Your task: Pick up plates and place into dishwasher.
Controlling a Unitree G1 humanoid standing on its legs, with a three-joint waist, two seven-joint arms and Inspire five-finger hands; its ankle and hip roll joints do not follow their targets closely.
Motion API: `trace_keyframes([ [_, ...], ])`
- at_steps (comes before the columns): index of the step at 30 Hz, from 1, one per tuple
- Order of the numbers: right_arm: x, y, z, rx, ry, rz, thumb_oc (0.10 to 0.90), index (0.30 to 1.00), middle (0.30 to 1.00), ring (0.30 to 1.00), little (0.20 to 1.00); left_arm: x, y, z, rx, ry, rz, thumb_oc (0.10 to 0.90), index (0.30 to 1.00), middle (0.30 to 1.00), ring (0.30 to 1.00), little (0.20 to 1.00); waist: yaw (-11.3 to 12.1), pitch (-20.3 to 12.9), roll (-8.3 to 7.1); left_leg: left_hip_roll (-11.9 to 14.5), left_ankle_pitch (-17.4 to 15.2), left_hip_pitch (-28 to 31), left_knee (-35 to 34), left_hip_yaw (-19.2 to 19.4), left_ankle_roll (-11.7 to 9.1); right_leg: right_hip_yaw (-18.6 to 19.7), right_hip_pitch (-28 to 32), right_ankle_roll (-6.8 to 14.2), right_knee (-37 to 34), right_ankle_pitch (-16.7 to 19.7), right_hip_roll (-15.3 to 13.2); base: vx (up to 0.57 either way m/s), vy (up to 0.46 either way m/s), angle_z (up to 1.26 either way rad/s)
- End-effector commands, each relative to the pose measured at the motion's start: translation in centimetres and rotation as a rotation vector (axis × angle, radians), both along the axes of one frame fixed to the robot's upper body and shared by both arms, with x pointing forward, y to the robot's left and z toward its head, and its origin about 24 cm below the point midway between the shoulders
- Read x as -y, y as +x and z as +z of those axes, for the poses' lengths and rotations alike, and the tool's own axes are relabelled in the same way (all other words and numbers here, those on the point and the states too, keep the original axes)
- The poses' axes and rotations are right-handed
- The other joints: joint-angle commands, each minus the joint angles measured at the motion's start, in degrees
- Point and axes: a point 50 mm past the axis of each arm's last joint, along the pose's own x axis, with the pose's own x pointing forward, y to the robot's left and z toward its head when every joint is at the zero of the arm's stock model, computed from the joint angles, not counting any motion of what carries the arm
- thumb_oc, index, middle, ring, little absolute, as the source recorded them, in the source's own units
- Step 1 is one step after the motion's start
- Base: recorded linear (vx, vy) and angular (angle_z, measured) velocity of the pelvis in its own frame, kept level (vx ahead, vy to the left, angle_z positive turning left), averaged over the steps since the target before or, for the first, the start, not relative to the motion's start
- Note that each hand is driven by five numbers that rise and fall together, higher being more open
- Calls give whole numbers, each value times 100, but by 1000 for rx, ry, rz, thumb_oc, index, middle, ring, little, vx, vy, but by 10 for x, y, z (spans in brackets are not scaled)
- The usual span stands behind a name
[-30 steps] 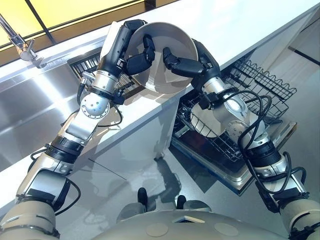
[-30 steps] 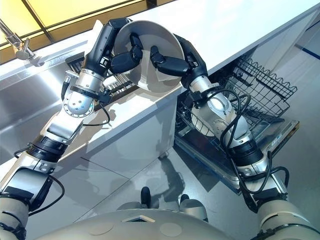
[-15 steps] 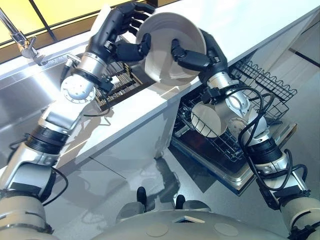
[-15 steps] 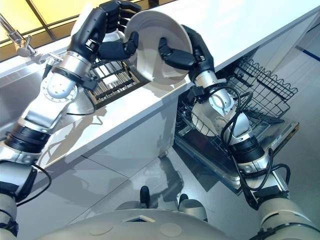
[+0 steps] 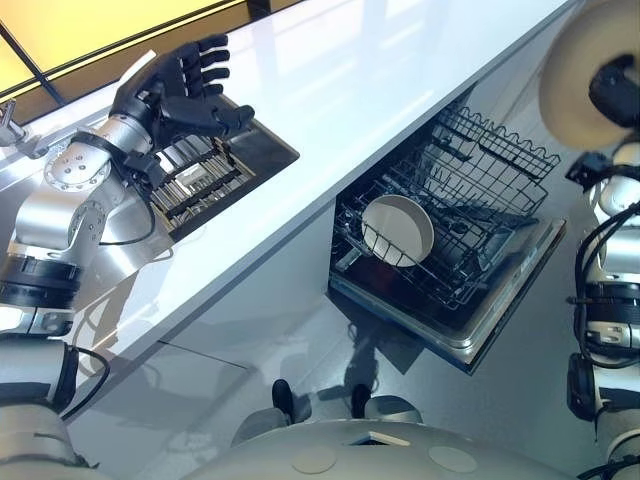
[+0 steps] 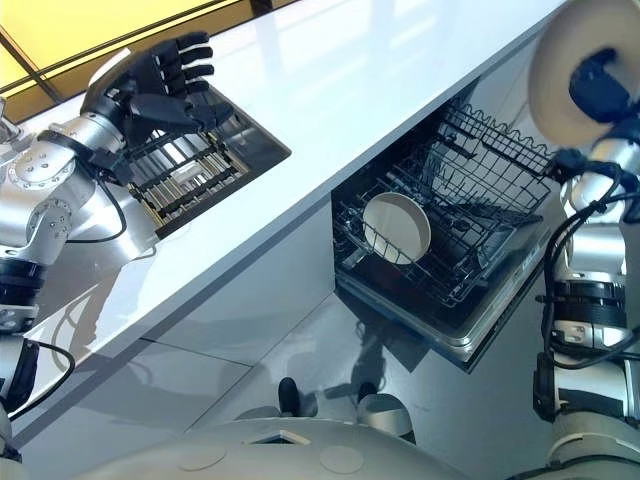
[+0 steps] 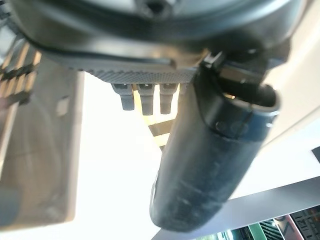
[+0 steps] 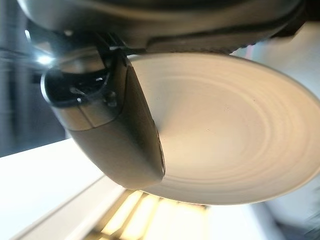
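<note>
Since the plate [image 5: 572,78] looks like glazed ceramic, we judge it stiff, fairly heavy for one hand, slick on its face and quick to chip if it knocks against wire, so the rim is the place to hold it, thumb on one side and fingers on the other. That is how we have it at the upper right of the frame. The right hand [image 5: 617,90] pinches the plate near its edge, and in the right wrist view the thumb [image 8: 112,135] lies pressed against the ringed face, while the fingers behind it are hidden from us. The left hand [image 5: 170,92] hangs at the upper left with its fingers [image 5: 203,60] spread and straight, holding nothing, over a slatted drainer [image 5: 195,182] sunk into the surface [image 5: 380,80]. That surface is white, glossy and long, running diagonally across the frame. Below it, right of centre, the dishwasher [image 5: 505,322] stands open, its lower rack [image 5: 462,285] pulled out with one dish [image 5: 397,230] already on edge among the tines. The rack's wavy far edge sits just behind. We see free tines beside that dish, but the gaps look narrow, and the floor [image 5: 520,420] beneath looks hard and shiny.
</note>
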Motion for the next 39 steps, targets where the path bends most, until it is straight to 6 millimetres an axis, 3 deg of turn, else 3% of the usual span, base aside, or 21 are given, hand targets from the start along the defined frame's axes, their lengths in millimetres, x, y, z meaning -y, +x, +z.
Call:
trace_keyframes([
  [1,8,-13,37,106,-190,23,100,300,300,300,200,-21,-15,45,257,-90,66,800,900,900,900,900,183,-600,316,31,-636,185,55,95,-216,-208,-490,444,1014,-691,175,0,0,0],
  [7,10,-25,-18,-97,-192,78,100,300,300,300,200,-49,-27,23,269,-66,261,800,900,900,900,900,241,-467,307,14,-605,151,77,32,-192,-271,-527,400,1069,-706,158,-2,-5,1],
  [12,1,-25,-38,-174,-194,157,100,300,300,300,200,-81,-33,3,264,-69,456,800,900,900,900,900,250,-375,296,8,-600,154,88,-8,-183,-312,-542,375,1094,-715,157,2,-6,2],
  [17,-12,-19,-45,-190,-203,186,100,300,300,300,200,-90,-33,-14,227,-89,513,800,900,900,900,900,262,-327,285,3,-586,151,86,-25,-191,-360,-543,359,1085,-710,161,21,-13,11],
  [21,-9,-10,-36,-174,-234,88,100,300,300,300,200,-84,-28,-21,199,-56,502,800,900,900,900,900,319,-275,282,4,-583,142,92,-42,-211,-407,-542,347,1087,-713,164,34,-22,10],
  [28,17,-2,11,-186,-458,-122,100,300,300,300,200,-70,-20,-15,163,-19,469,800,900,900,900,900,467,-199,309,27,-600,101,144,-133,-227,-452,-586,308,1335,-872,172,53,-44,11],
  [35,33,-10,31,-269,-660,-155,100,300,300,300,200,-73,-24,-16,153,3,471,800,900,900,900,900,512,-128,317,67,-647,31,261,-246,-237,-443,-687,272,1660,-1059,176,77,-70,9],
  [39,34,-11,29,-333,-705,-92,100,300,300,300,200,-76,-27,-15,167,16,469,800,900,900,900,900,535,-17,343,101,-675,-56,364,-327,-250,-443,-797,232,1915,-1184,160,75,-98,6],
])
